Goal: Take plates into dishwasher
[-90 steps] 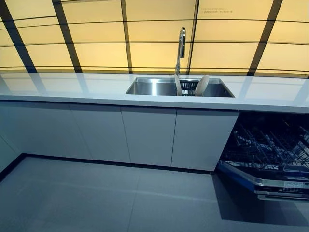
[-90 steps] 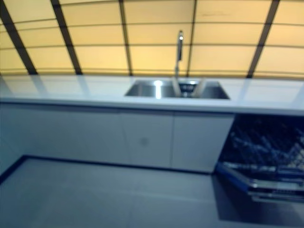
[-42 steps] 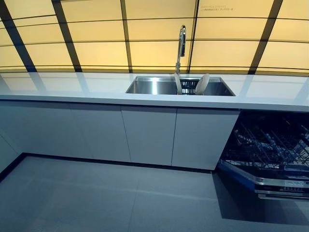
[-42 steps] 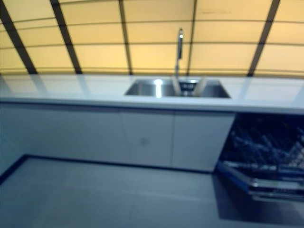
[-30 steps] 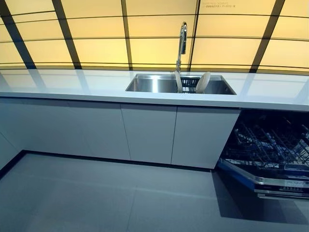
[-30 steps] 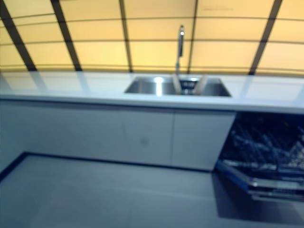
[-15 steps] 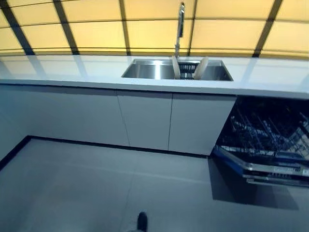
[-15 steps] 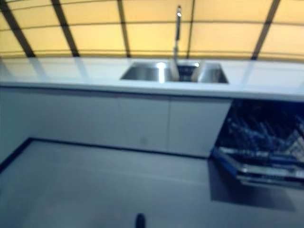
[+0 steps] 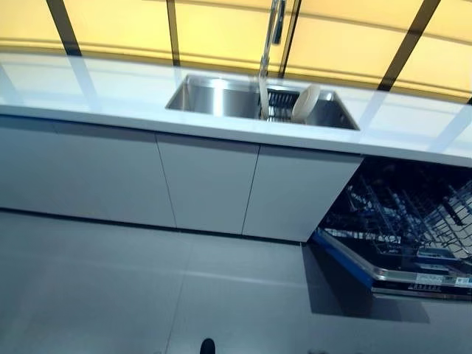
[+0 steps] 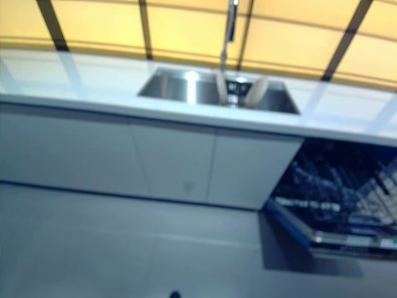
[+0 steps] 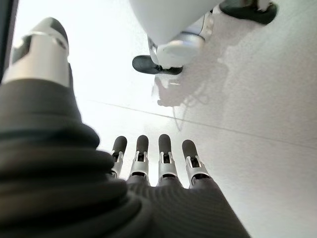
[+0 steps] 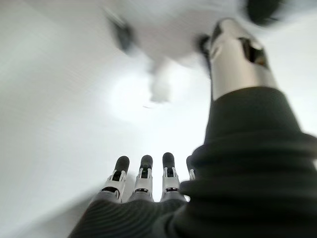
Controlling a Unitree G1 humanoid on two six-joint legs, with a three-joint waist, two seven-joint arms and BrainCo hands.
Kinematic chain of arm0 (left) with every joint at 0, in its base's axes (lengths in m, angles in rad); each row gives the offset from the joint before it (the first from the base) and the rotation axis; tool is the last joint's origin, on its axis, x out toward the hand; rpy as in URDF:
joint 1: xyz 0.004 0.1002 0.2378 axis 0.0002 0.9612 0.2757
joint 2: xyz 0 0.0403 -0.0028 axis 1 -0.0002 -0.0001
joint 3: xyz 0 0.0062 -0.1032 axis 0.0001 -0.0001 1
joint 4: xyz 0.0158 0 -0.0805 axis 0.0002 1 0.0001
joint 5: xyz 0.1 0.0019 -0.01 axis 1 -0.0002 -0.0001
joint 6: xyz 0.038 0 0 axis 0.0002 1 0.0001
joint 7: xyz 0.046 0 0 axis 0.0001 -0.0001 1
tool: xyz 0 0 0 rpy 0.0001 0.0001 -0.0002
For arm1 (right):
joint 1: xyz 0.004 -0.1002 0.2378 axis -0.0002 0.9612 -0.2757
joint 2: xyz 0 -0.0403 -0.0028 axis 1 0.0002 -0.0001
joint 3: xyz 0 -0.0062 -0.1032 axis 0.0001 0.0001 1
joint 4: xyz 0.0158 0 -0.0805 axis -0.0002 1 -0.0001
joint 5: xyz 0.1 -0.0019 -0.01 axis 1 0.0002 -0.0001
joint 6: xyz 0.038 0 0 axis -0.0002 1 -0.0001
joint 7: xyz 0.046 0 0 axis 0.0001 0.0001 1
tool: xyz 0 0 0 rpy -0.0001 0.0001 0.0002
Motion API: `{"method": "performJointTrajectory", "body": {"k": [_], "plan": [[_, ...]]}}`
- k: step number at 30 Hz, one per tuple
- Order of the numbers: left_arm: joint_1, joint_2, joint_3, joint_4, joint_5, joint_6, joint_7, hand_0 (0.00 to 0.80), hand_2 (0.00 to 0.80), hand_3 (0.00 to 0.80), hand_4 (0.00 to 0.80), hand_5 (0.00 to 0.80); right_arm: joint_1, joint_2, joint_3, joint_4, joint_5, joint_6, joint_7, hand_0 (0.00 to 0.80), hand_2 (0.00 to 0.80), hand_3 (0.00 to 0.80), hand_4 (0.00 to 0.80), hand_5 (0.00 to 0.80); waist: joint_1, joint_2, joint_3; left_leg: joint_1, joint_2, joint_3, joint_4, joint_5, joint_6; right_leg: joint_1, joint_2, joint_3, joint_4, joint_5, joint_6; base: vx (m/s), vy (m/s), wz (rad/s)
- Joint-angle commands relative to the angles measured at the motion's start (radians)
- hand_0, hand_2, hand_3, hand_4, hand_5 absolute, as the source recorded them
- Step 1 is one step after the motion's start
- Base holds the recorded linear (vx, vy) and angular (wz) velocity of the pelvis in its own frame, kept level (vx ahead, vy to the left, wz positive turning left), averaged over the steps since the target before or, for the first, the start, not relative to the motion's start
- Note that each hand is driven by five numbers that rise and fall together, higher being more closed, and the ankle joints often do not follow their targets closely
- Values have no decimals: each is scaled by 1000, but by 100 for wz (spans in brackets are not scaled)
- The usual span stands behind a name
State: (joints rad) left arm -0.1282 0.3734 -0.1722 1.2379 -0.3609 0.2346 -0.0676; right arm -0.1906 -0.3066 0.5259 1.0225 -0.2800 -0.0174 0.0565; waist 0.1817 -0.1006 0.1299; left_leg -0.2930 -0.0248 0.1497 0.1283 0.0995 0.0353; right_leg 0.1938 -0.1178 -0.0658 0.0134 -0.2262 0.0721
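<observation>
Plates [image 9: 305,103] are held by neither the left hand [image 11: 148,163] nor the right hand [image 12: 143,178]; both hang with fingers relaxed and empty. They stand in the sink [image 9: 214,96]. An approach is judged underway; a reach to the sink, then the open dishwasher [image 9: 398,228].

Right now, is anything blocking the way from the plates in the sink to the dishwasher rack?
Nothing visible does. The plates stand upright in the sink; the dishwasher to the right is open with its rack pulled out. Both the left hand and right hand are empty.
</observation>
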Motion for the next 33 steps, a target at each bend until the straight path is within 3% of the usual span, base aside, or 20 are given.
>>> {"method": "performJointTrajectory", "body": {"k": [1,3,4,6,7,9,12,16,18,19,20,21,22,25,26,28,29,30,31,33], "plan": [[74,-26,-12,6,57,35,-19,0,0,0,0,0,34,-102,-16,-237,51,23,92,0,0,0,0,0,15,26,-3,-101,87,-28,-77,113,-97,103,31,25,11,58,31,149,-33,8],[108,-20,6,8,65,25,-24,0,0,0,0,0,41,-177,-24,-388,73,35,179,0,0,0,0,0,7,17,-7,-92,93,-28,-76,107,-104,103,29,23,3,63,32,178,-25,7],[137,-11,27,13,72,11,-28,0,0,0,0,0,42,-271,-36,-552,142,55,267,0,0,0,0,0,3,8,-10,-90,105,-25,-70,102,-111,106,25,19,-8,67,33,207,-15,3],[150,-6,39,19,75,1,-34,0,0,0,0,0,40,-325,-52,-634,184,58,315,0,0,0,0,0,2,4,-11,-90,110,-23,-66,99,-114,111,21,16,-14,69,35,162,24,-6],[169,0,65,34,87,-20,-40,0,0,0,0,0,22,-407,-96,-761,269,70,410,0,0,0,0,0,-1,-7,-19,-88,121,-18,-57,93,-118,122,12,10,-25,75,44,158,63,-9],[174,2,79,40,99,-24,-43,0,0,0,0,0,15,-444,-127,-822,324,75,457,0,0,0,0,0,-2,-12,-24,-85,123,-17,-50,85,-118,129,4,4,-29,81,53,179,99,-14],[179,3,99,49,120,-28,-51,0,0,0,0,0,-38,-497,-208,-924,506,118,569,0,0,0,0,0,-3,-29,-46,-55,117,-30,-22,47,-110,138,-41,-23,-24,118,96,217,169,-18],[159,9,103,47,133,-31,-67,0,0,0,0,0,-83,-492,-231,-882,527,99,570,0,0,0,0,0,-8,-41,-64,-26,98,-38,1,13,-90,117,-91,-28,40,198,134,154,161,-3],[137,14,85,45,127,-42,-69,0,0,0,0,0,-122,-479,-233,-821,518,82,553,0,0,0,0,0,-15,-41,-76,12,51,-55,1,-16,-51,67,-140,14,221,357,136,166,225,0],[134,15,82,46,125,-44,-68,0,0,0,0,0,-126,-478,-232,-817,515,83,552,0,0,0,0,0,-16,-38,-80,15,50,-56,0,-17,-49,57,-139,21,231,374,135,265,298,-3],[125,24,70,45,136,-50,-66,0,0,0,0,0,-127,-474,-237,-806,492,85,547,0,0,0,0,0,-46,-16,-85,77,26,-74,-24,-39,-23,-47,-103,81,410,427,126,240,234,-2],[123,26,67,44,140,-54,-65,0,0,0,0,0,-126,-475,-238,-806,488,86,542,0,0,0,0,0,-51,-9,-88,85,27,-77,-29,-41,-19,-68,-90,92,428,436,124,427,380,3],[116,36,61,37,139,-52,-55,0,0,0,0,0,-120,-478,-245,-804,490,91,537,0,0,0,0,0,-83,18,-84,151,8,-96,-50,-59,-8,-183,-66,81,544,422,96,359,250,37],[114,43,68,33,138,-50,-51,0,0,0,0,0,-126,-490,-258,-806,493,105,535,0,0,0,0,0,-119,43,-80,214,-2,-110,-78,-68,-9,-298,-30,30,487,374,62,376,94,54],[117,44,74,24,154,-47,-48,0,0,0,0,0,-136,-500,-272,-806,515,117,533,0,0,0,0,0,-142,42,-73,270,-9,-118,-105,-82,-15,-367,-37,-24,353,365,50,438,-153,20],[121,46,82,21,170,-43,-46,0,0,0,0,0,-133,-508,-284,-812,528,118,523,0,0,0,0,0,-169,31,-63,323,-20,-137,-123,-111,-21,-402,-59,-62,216,406,66,410,-194,35],[125,46,85,19,174,-38,-43,0,0,0,0,0,-127,-516,-295,-818,537,115,518,0,0,0,0,0,-189,28,-58,359,-23,-156,-132,-136,-23,-424,-61,-69,133,441,81,496,-247,46],[126,41,93,24,168,-31,-35,0,0,0,0,0,-116,-535,-318,-833,562,110,492,0,0,0,0,0,-229,19,-57,402,-34,-194,-138,-168,-20,-469,-48,-33,-18,502,111,575,-285,60],[127,38,103,28,170,-24,-32,0,0,0,0,0,-110,-555,-341,-843,590,107,477,0,0,0,0,0,-247,26,-59,424,-27,-218,-135,-182,-18,-483,-29,-11,-88,512,118,467,-230,62],[131,33,122,34,170,-12,-26,0,0,0,0,0,-122,-580,-384,-852,631,117,453,0,0,0,0,0,-256,30,-61,461,-1,-237,-115,-220,-27,-493,-31,-7,-80,516,107,259,-239,59]]}}
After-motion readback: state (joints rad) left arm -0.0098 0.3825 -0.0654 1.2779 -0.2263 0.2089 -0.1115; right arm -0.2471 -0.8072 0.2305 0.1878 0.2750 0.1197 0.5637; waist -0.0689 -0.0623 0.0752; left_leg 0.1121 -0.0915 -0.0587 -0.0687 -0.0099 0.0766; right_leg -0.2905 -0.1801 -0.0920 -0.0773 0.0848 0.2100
